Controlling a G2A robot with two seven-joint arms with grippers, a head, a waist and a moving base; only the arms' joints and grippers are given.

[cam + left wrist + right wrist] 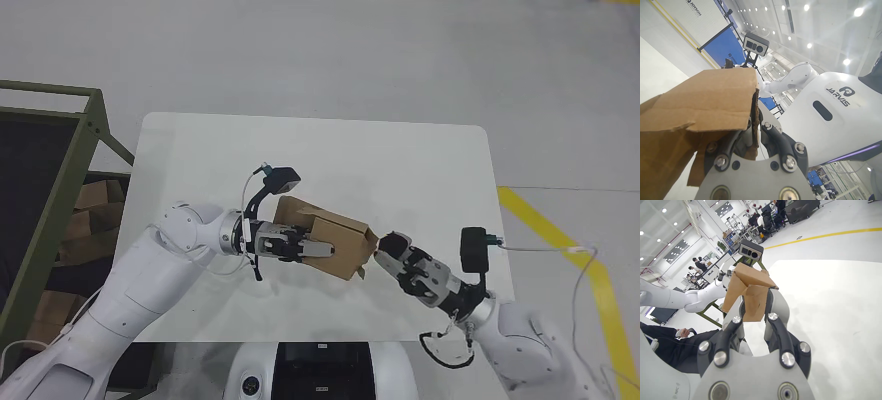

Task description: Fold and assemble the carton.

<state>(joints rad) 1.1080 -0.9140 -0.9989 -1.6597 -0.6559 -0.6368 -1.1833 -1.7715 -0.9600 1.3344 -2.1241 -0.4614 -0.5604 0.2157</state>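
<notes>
A brown corrugated cardboard carton (325, 235), partly formed, sits between the two arms over the near middle of the white rectangular table (400, 160). It is tilted, with its long axis running from far left to near right. Its underside is clear of the tabletop.

The left gripper (310, 247) comes in from the left and is clenched on the carton's left end. In the left wrist view its fingers (750, 124) pinch a raw corrugated edge of the carton (706, 98), and a torn-edged flap hangs just beside them.

The right gripper (383, 258) meets the carton's near right corner from the right. In the right wrist view the right gripper (755, 303) has its fingers (740, 307) partly closed. A loose end flap of the carton (749, 281) stands at their tips, and they press on it.

The table's near edge lies close behind the right wrist. A broad stretch of white tabletop runs from the carton to the far edge, and another to the right edge. The left arm crosses the table's left edge.

An olive-green metal frame cart (85, 130) holding flat cardboard pieces (95, 215) stands just beside that left edge. On the floor to the right, a yellow painted line (560, 240) runs close beside the table.
</notes>
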